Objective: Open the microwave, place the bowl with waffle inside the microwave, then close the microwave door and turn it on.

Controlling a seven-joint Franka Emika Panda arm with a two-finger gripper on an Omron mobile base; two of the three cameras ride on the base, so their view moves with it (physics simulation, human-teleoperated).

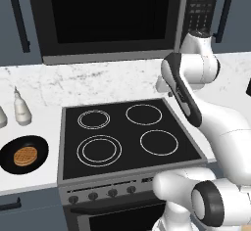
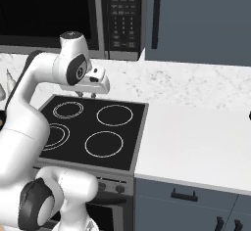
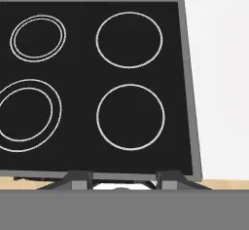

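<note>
White counter [image 1: 39,173] flanks a black stovetop [image 1: 127,134]. Over its right rings hangs the gripper [image 3: 123,179], jaws partly apart and empty. Microwave [image 1: 108,17] shut above it; bowl [image 1: 23,153] with waffle [image 1: 25,155] far to its left.

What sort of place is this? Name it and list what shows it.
A rendered home kitchen, most likely. A black four-ring stovetop is set in a white marble-look counter, a microwave hangs above it among dark blue cabinet doors, and a waffle sits in a black bowl.
</note>
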